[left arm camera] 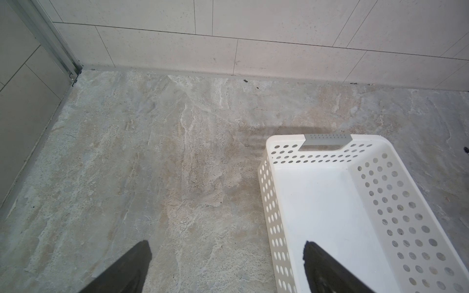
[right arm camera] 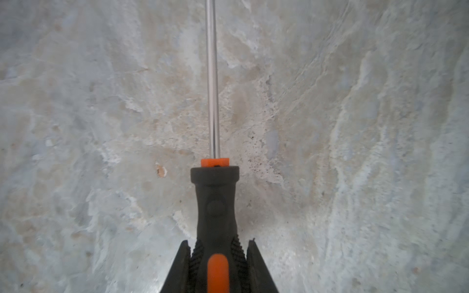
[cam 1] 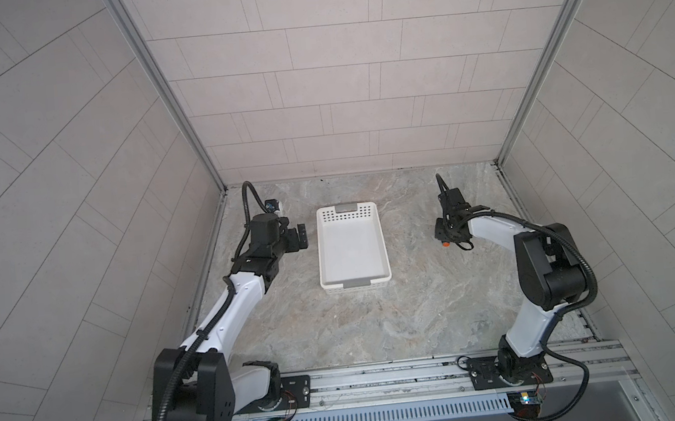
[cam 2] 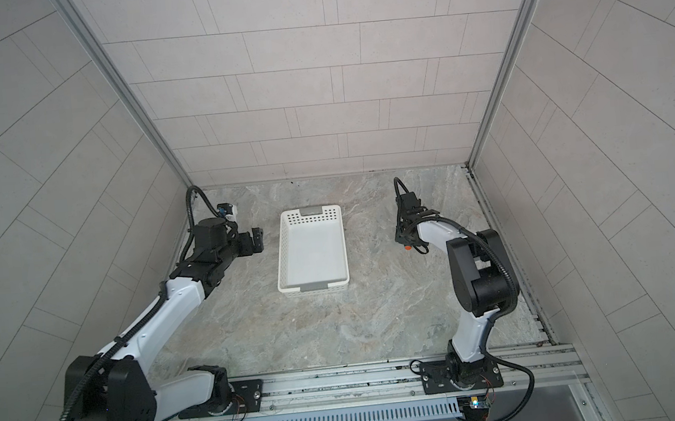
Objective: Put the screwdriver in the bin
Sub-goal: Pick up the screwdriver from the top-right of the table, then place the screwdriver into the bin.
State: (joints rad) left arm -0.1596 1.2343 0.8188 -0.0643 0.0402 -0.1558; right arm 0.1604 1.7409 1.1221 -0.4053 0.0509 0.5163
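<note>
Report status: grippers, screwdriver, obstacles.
Right gripper shut on black-and-orange metal-shaft screwdriver. Left gripper open beside white perforated plastic bin. Bin empty, path unobstructed.

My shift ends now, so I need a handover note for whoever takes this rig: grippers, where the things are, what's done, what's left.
Right gripper: shut on the handle of the small screwdriver, black and orange handle, thin metal shaft, at the marbled tabletop.
Left gripper: open, empty, beside the shallow white perforated plastic bin.
Screwdriver: on the bin's right-arm side, apart from it. Bin: holds nothing.
Done: grasp. Left: lift, carry over bin, release.
</note>
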